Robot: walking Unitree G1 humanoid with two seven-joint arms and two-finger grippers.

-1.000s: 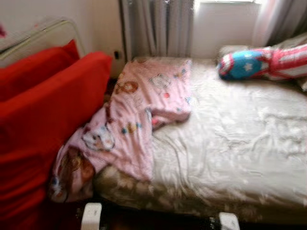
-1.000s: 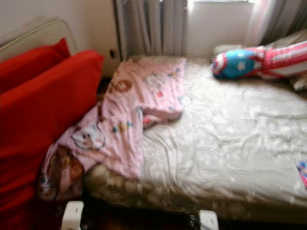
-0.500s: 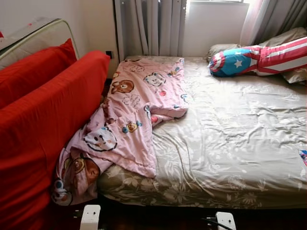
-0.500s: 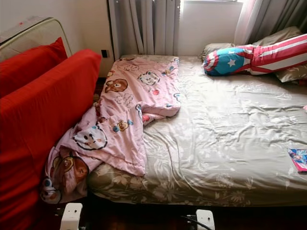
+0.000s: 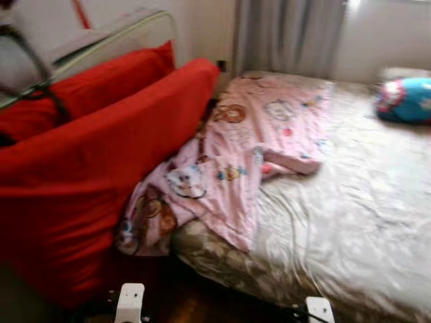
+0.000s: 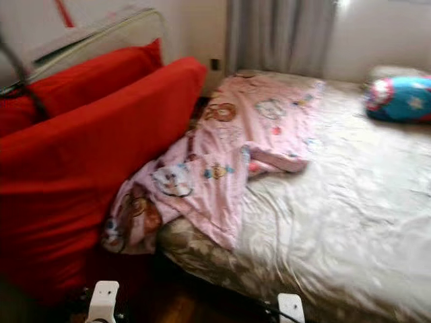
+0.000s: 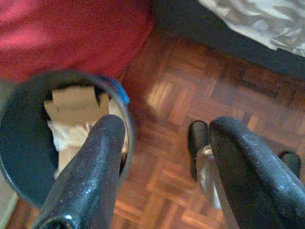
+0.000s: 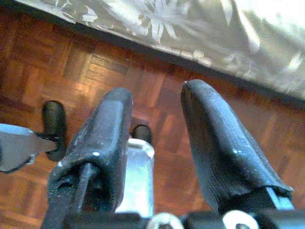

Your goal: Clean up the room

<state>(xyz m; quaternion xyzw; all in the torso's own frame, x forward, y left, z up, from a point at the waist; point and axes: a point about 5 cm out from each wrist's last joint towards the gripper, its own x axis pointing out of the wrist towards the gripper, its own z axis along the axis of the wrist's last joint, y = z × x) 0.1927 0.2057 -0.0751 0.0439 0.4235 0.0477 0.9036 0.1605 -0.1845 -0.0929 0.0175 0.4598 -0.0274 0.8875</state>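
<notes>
- Parquet floor (image 8: 43,62) runs under both wrist cameras, while the head views look over a bed (image 5: 350,222) with a pale floral sheet.
- From the head, a pink cartoon blanket (image 5: 249,155) drapes off the bed's near corner against a red folded mattress; a blue pillow (image 6: 401,97) lies far back.
- Left gripper (image 7: 164,143) hangs with its jaws apart and empty, beside a dark bin (image 7: 24,157) holding cardboard and paper.
- Right gripper (image 8: 157,129) hangs spread and empty, near the sheet's edge.
</notes>
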